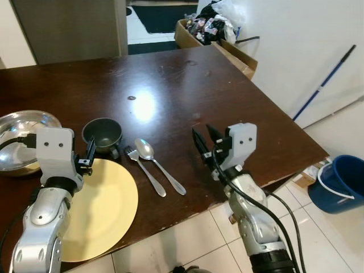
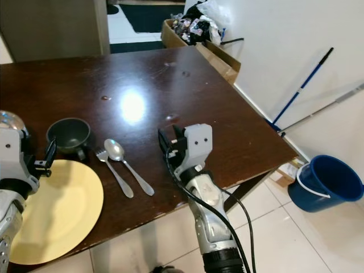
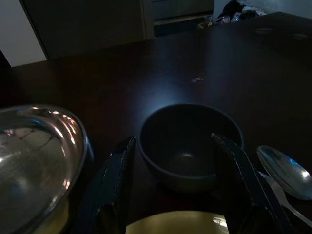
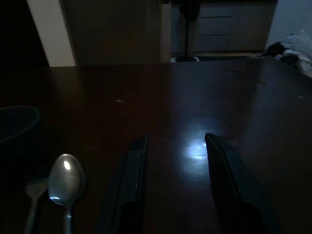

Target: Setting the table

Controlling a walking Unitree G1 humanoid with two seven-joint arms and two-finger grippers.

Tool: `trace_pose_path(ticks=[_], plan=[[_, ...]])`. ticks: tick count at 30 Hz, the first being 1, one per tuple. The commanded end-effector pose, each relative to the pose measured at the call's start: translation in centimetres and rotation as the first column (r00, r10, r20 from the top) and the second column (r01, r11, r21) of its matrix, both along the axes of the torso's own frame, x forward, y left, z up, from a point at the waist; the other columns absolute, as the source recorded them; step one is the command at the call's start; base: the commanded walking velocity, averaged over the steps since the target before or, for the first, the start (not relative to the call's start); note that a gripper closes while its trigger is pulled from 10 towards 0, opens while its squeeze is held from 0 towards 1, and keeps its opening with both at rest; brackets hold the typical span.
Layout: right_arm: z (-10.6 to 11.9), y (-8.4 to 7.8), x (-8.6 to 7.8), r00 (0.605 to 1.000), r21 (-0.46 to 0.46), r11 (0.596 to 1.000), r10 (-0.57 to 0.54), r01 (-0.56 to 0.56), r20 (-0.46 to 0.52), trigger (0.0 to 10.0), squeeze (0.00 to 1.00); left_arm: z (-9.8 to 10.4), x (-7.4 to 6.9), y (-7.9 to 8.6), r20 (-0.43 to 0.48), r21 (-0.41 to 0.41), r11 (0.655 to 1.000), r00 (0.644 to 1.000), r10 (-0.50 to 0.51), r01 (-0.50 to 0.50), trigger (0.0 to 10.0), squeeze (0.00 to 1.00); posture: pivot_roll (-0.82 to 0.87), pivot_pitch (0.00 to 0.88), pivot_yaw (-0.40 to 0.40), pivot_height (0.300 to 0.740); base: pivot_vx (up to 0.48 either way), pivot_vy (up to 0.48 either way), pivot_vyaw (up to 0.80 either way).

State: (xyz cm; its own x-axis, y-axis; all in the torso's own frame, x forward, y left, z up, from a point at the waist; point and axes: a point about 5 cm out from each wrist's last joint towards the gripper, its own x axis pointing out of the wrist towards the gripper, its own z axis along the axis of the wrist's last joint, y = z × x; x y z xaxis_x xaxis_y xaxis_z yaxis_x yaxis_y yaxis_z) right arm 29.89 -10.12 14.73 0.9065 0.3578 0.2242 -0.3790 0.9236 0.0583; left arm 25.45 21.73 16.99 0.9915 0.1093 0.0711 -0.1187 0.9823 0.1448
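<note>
The right gripper (image 1: 205, 138) hovers low over the dark table (image 1: 170, 74), its two fingers parted and holding nothing. The spoon (image 1: 157, 164) and fork (image 1: 144, 170) lie side by side on the table to its left, apart from it, handles toward the near edge. The left gripper (image 3: 173, 185) is also open and empty, its fingers straddling the near side of the dark bowl (image 1: 102, 134) without visibly touching it (contact cannot be confirmed). The yellow plate (image 1: 105, 205) lies under that gripper, at the near table edge, just beside the fork. A steel bowl (image 1: 23, 133) sits left of the dark bowl. No readable writing or labels can be made out.
</note>
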Motion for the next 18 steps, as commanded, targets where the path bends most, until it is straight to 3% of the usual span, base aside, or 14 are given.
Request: trace_pose_path(ticks=[1,11,18], plan=[[0.0,-0.2,-0.1,1.000,-0.015,1.000,-0.011,0.011,0.012,10.0,0.00,-0.8,0.1,0.0,-0.026,-0.007,1.000,1.000,0.001,-0.001,10.0,0.00,0.00,0.005,-0.031,0.740,0.000,0.000,0.00],[0.5,-1.7,-0.5,0.995,-0.042,0.995,-0.085,0.086,0.045,10.0,0.00,-1.1,1.3,-1.2,-0.026,-0.025,0.998,0.998,-0.065,0.064,10.0,0.00,-0.05,0.000,-0.001,0.740,0.000,0.000,0.00],[0.2,-1.6,-0.6,0.997,-0.043,0.996,-0.074,0.075,0.028,10.0,0.00,-1.0,1.4,-1.3,-0.018,-0.032,0.997,0.998,-0.064,0.063,10.0,0.00,-0.04,0.000,-0.016,0.740,0.000,0.000,0.00]])
